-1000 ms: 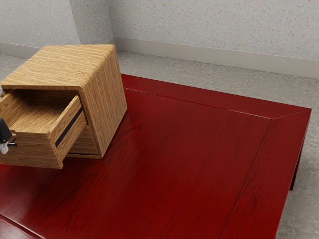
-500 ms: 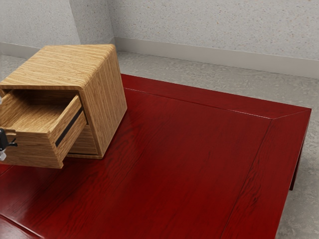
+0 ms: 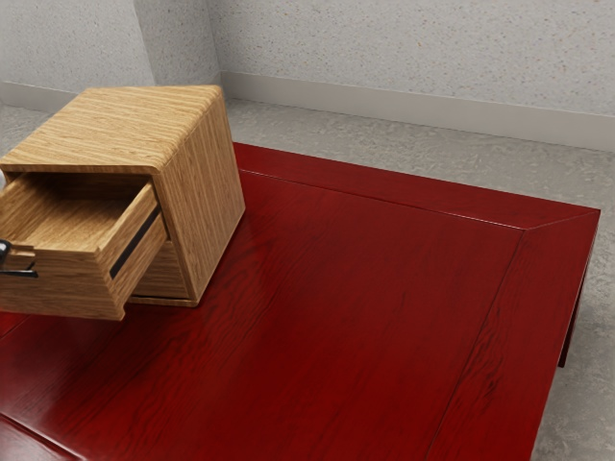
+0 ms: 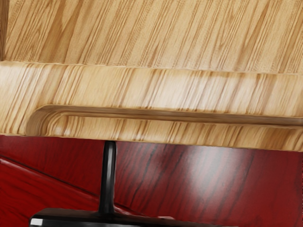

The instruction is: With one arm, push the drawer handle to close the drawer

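Wooden drawer point(image 3: 72, 286) juts open from cabinet point(image 3: 200, 182), black handle point(image 4: 108, 182) outside.

Red wood tbl point(image 3: 365, 317) w/ seams nr edges; grey flr point(image 3: 591, 403) beyond; speckled wall point(image 3: 384, 48) w/ pale baseboard point(image 3: 384, 104).

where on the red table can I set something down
The red table is bare from the cabinet to the table's edge at the exterior view's right. The visible floor of the open drawer looks bare too. Crowded: the drawer's front, around the handle and gripper.
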Robot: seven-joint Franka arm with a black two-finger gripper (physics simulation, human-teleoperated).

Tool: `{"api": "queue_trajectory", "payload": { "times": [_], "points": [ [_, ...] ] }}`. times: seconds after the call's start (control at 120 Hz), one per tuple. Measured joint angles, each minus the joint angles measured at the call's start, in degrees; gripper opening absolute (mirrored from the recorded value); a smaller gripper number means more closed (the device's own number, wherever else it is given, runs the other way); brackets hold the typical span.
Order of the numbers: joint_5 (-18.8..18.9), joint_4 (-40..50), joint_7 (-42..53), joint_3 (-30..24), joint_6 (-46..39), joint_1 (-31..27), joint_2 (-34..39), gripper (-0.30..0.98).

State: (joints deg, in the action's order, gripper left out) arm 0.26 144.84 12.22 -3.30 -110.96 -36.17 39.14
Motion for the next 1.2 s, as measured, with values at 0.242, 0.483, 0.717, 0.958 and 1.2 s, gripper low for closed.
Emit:
{"api": "queue_trajectory", "payload": {
  "times": [0.242, 0.483, 0.717, 0.958, 1.2],
  "points": [
    [-0.4, -2.9, 0.6, 0.0, -0.5, 0.4, -3.5, -0.09],
    [-0.3, -6.9, 1.0, 0.0, -1.2, 0.2, -8.4, -0.10],
    [-0.1, -11.3, 1.3, -0.3, -1.5, 0.8, -12.9, -0.10],
    [0.0, -14.8, 1.6, -1.2, -2.0, 2.0, -17.7, -0.10],
    [0.1, -18.3, 2.0, -1.8, -2.5, 2.0, -21.8, -0.10]
  ]
}}
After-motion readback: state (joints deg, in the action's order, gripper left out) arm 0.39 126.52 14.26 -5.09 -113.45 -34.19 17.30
